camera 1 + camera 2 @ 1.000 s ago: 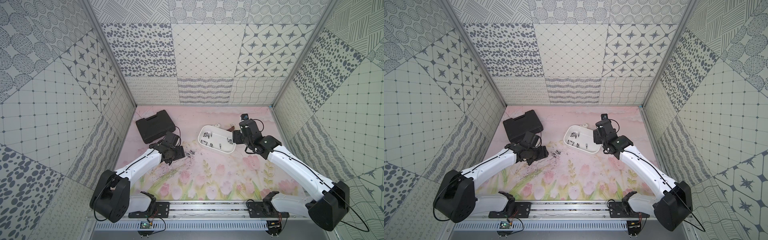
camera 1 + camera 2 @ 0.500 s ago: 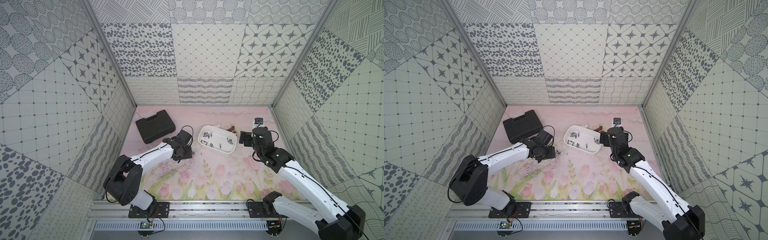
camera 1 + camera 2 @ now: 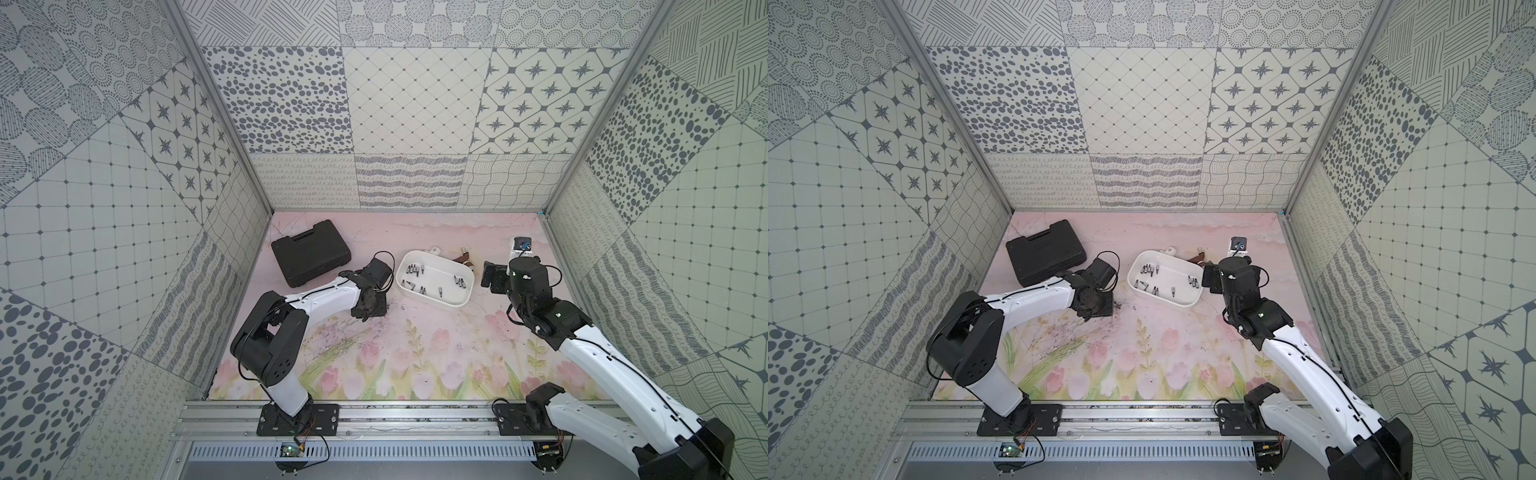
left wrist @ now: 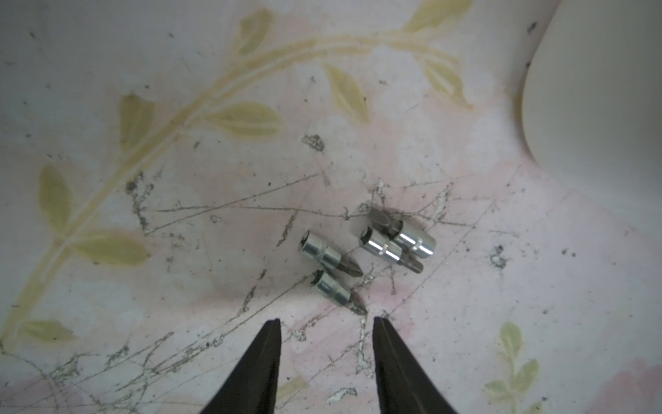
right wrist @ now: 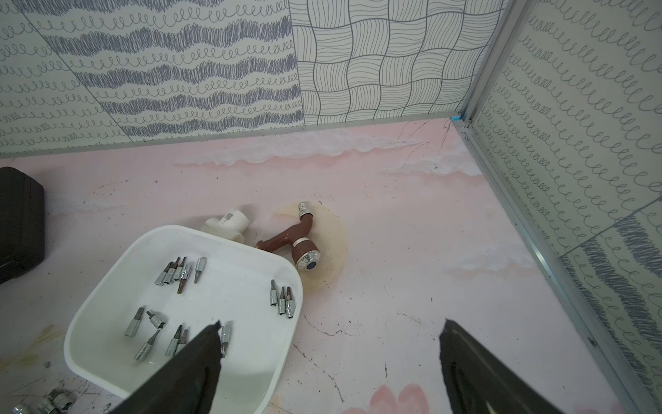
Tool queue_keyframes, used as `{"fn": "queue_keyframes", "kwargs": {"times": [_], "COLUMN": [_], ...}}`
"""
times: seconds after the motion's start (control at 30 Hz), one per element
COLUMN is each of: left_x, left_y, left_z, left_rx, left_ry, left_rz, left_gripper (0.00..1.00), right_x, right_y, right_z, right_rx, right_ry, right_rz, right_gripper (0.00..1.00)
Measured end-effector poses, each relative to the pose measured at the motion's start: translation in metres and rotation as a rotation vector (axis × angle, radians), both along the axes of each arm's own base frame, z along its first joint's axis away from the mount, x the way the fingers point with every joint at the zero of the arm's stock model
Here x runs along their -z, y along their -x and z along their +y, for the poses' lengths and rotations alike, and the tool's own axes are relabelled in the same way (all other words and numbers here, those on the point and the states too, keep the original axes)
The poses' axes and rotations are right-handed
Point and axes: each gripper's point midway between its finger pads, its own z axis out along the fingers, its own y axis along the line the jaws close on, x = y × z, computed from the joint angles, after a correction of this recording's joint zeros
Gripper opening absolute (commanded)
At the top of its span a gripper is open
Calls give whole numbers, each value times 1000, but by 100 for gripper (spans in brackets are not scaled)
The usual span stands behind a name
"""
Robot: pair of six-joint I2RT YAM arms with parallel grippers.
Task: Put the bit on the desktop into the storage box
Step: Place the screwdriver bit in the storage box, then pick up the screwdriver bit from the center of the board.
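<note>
This is a lab robot cell. Patterned panel walls in aluminium framing enclose the desktop. The left arm and right arm stand bolted to a metal rail at its front edge.

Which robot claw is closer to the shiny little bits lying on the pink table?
Left. The left gripper hovers right by the loose bits, its open jaws just short of the nearest one. The right gripper hangs open beyond the storage box, on its other side.

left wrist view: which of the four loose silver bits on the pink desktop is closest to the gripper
The small silver bit whose pointed tip lies just ahead of the left gripper's open jaws; the other three lie beyond it.
</note>
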Motion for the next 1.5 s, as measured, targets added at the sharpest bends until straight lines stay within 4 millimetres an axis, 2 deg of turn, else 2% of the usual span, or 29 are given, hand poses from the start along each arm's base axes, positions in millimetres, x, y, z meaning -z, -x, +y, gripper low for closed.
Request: {"fn": "queue_keyframes", "kwargs": {"times": [0.77, 1.33, 1.5], "left_x": [19, 19, 19], "left_y": [-5, -1, 2], "left_z": [-3, 5, 7], "left_rx": [27, 28, 28], "left_ry": [-37, -65, -67], "left_rz": [39, 23, 23], "left_gripper": [36, 15, 12], "right_x": [5, 5, 5], "right_y": [1, 1, 1], "right_z": [-4, -4, -4], "right_rx": [19, 28, 31], "right_ry": [3, -8, -8], "right_rz": [6, 5, 4], "right_gripper": [97, 97, 97]}}
